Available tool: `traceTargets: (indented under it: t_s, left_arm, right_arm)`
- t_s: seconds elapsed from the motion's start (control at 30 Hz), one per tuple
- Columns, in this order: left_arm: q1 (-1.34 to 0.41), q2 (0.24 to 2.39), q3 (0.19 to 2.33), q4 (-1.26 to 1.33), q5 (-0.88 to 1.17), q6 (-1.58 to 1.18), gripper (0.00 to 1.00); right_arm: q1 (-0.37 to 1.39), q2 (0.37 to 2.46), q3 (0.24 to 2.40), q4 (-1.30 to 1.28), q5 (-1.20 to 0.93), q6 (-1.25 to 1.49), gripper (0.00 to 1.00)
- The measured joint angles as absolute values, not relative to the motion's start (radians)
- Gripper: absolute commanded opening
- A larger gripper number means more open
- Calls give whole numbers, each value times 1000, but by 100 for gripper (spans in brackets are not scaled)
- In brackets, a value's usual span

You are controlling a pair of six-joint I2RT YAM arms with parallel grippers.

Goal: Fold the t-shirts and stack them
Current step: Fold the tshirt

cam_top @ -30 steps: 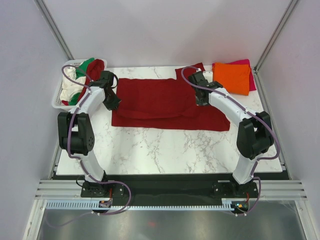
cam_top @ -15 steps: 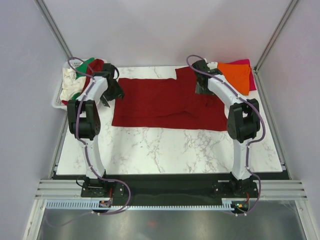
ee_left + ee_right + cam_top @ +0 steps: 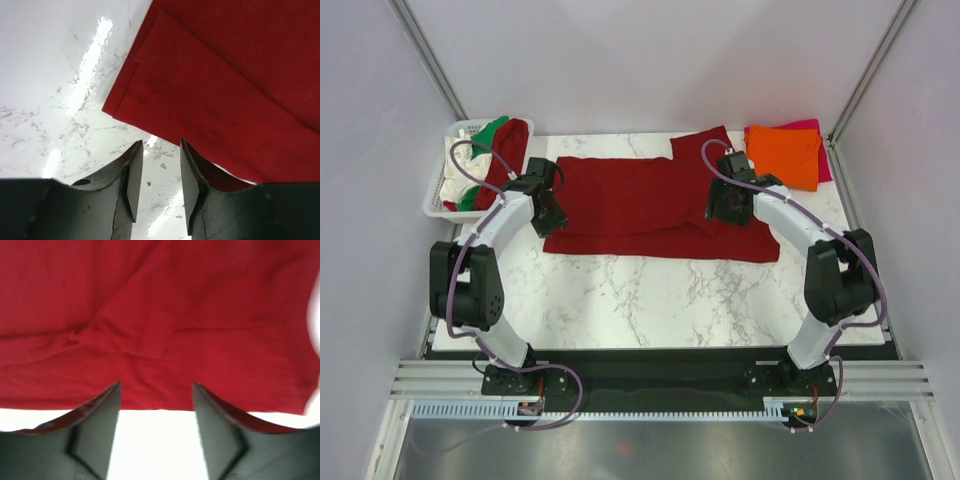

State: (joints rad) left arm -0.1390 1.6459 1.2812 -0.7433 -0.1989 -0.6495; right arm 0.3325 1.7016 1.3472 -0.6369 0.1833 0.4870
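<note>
A dark red t-shirt lies spread flat across the back half of the table. My left gripper hovers at its left edge, near the front corner. In the left wrist view the left gripper is open over bare marble, with the layered red cloth just ahead. My right gripper hangs over the shirt's right part. In the right wrist view the right gripper is open and empty above the red cloth. A folded orange t-shirt rests on a magenta-pink one at the back right.
A white lattice basket stands on the table's back-left corner. It holds a green shirt, a dark red shirt and a white shirt. Frame posts and pale walls close in the back and both sides.
Both grippers were shut on the red shirt, carried its cloth toward the far edge, opened and let go. They have since drawn back toward the near side, and the shirt now lies flatter.
</note>
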Motion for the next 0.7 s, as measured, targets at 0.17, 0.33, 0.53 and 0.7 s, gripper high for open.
traceTargets:
  t_s: [0.17,0.33,0.53,0.7]
  left_arm:
    - [-178,1709,1238,-703,-174,-661,41]
    - [-210,1710,1238,-664,-172,-663,40]
    - [-211,1710,1234,-644,-174,-662,39]
    - [-216,1708,1203,-635,-178,-662,39]
  right_arm:
    - [393,1810,1330,-579,71,492,55]
    - [449,1892,1368,-562,21,490,50]
    - [443,2025,1502,-550,12,474,50]
    - [432,2177,1718,-595,36,449,51]
